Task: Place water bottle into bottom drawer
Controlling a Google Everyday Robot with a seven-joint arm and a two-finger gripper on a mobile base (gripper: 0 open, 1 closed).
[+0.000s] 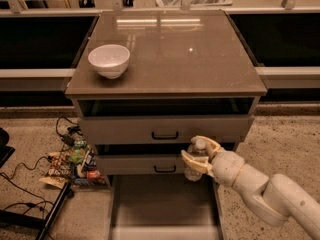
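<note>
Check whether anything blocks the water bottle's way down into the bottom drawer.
Nothing visible does. The gripper holds the water bottle before the middle drawer, above the back right of the open bottom drawer, whose floor shows bare.

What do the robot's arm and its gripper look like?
The arm is thick, rounded and off-white, in smooth segments. The two-finger gripper, by the clear ribbed water bottle before the grey middle drawer, has curved, pale yellowish fingers. No cables or markings show.

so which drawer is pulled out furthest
The bottom drawer, grey floor exposed; the top drawer and middle drawer are barely out. The gripper holds the water bottle by the middle one.
</note>
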